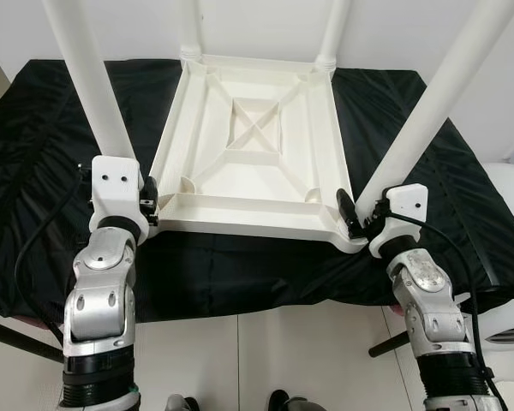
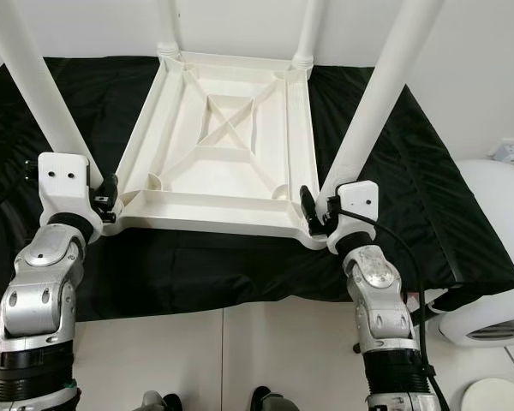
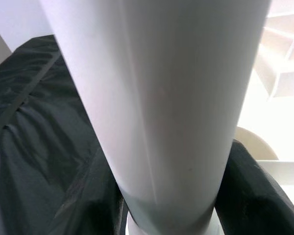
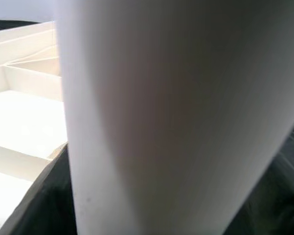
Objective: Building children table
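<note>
Head stereo downward; wrist cameras against table legs (image 3: 157,107).

Plain indoor room, likely set up for testing more than lived-in home. White bare wall (image 1: 265,26) seen behind. Floor (image 1: 265,360) laid with pale large tiles, grey joints visible. Surface (image 1: 240,274) covered fully by black cloth (image 1: 51,154), hanging over edge. White rounded object (image 2: 497,240) placed at right side, kind cannot be told. No decoration noticed on wall.

one tabletop (image 1: 255,145) (upside down), four legs (image 1: 87,77)
</note>
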Robot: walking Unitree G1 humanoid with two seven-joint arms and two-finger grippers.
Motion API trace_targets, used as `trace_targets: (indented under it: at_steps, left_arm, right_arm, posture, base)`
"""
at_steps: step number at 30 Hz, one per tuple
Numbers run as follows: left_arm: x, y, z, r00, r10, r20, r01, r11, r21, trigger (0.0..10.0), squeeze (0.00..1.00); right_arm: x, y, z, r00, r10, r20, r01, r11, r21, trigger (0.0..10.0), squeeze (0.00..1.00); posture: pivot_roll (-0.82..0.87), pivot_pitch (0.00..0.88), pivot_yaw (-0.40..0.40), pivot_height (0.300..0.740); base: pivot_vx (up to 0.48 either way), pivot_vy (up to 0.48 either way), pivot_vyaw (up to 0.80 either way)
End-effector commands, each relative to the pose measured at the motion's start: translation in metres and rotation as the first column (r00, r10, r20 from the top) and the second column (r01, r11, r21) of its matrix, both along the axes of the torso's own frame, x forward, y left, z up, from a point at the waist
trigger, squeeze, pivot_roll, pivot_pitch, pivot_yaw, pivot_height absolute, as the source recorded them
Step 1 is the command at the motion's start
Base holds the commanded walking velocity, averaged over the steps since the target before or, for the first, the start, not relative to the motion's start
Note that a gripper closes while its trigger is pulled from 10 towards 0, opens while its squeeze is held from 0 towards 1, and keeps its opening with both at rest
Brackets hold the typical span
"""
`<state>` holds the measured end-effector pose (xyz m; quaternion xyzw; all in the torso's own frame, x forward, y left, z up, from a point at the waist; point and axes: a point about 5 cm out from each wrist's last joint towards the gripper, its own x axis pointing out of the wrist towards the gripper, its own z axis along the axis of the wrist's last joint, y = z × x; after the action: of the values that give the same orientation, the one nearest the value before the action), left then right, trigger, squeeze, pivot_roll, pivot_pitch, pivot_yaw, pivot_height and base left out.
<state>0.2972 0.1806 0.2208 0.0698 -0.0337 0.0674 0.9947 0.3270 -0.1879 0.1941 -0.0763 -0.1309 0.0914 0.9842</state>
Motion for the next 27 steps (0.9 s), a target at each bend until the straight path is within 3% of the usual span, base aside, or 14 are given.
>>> trace_targets:
  at_steps: [1,11,14,27]
  left_arm:
    - [-0.008,0.011,0.008,0.991,0.123,0.049,-0.124,0.992,0.017,10.0,0.0]
    - [-0.014,0.01,0.008,0.992,0.121,0.045,-0.123,0.992,0.034,10.0,0.0]
    - [-0.015,0.02,0.009,0.988,0.147,0.039,-0.15,0.987,0.058,10.0,0.0]
    - [-0.025,0.046,0.013,0.972,0.229,0.047,-0.232,0.969,0.085,10.0,0.0]
  right_arm:
    - [0.002,-0.008,-0.012,0.998,-0.031,-0.057,0.03,1.0,-0.006,10.0,0.0]
    - [0.013,-0.013,-0.007,0.998,-0.033,-0.046,0.032,0.999,-0.025,10.0,0.0]
    - [0.017,-0.013,-0.007,0.999,-0.023,-0.045,0.022,0.999,-0.024,10.0,0.0]
    - [0.02,0.02,-0.014,0.991,0.122,-0.056,-0.123,0.992,-0.03,10.0,0.0]
  posture:
    - [-0.02,0.183,-0.014,0.74]
    - [-0.01,0.188,-0.019,0.74]
    - [-0.02,0.189,-0.016,0.74]
    - [-0.01,0.194,-0.029,0.74]
  base:
    - [0.0,0.0,0.0]
    - [0.0,0.0,0.0]
    - [0.0,0.0,0.0]
    - [0.0,0.0,0.0]
